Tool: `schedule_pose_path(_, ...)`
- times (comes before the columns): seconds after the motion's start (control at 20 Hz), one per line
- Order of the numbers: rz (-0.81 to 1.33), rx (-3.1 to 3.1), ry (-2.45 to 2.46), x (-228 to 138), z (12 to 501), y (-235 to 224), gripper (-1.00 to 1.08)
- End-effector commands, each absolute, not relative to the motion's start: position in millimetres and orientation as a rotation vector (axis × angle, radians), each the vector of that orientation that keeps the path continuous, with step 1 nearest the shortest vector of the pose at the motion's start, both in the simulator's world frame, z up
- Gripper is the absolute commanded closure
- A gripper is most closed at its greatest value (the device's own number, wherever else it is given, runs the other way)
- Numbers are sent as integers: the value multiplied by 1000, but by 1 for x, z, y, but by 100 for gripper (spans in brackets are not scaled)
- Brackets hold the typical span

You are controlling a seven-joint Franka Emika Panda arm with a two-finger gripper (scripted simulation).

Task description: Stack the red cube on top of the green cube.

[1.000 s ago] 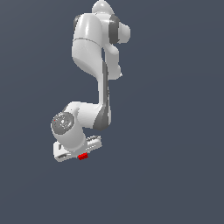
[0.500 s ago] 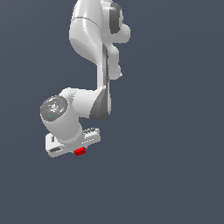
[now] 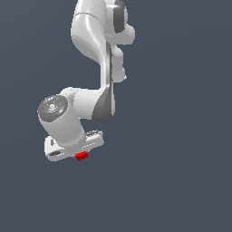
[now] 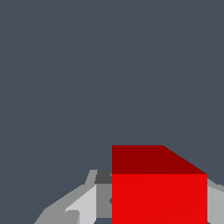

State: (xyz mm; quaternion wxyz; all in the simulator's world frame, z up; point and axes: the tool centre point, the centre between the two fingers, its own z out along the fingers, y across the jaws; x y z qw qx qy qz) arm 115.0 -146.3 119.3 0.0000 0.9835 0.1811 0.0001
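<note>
The red cube (image 3: 82, 157) is a tiny bright red block held between my gripper's (image 3: 80, 153) fingers, just below the white hand in the exterior view. In the wrist view the red cube (image 4: 159, 192) fills the space between the grey fingers (image 4: 83, 204), so my gripper (image 4: 153, 205) is shut on it. The cube hangs over plain dark grey floor. The green cube shows in neither view; it is hidden or out of view.
The white arm (image 3: 97, 41) reaches down from the top of the exterior view and its round wrist joint (image 3: 53, 108) hides part of the hand. All around is uniform dark grey ground (image 3: 181, 172).
The hand with the red cube has shifted toward the exterior view's left and a little upward in the picture. The wrist joint looks larger. The cube stays gripped.
</note>
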Motion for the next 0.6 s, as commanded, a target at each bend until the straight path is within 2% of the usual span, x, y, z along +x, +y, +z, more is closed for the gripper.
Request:
schedule_pose_path(0.0,1,3089,569,114,119,-148,108)
schedule_pose_path(0.55,1,3090,568,82,93,-190,108)
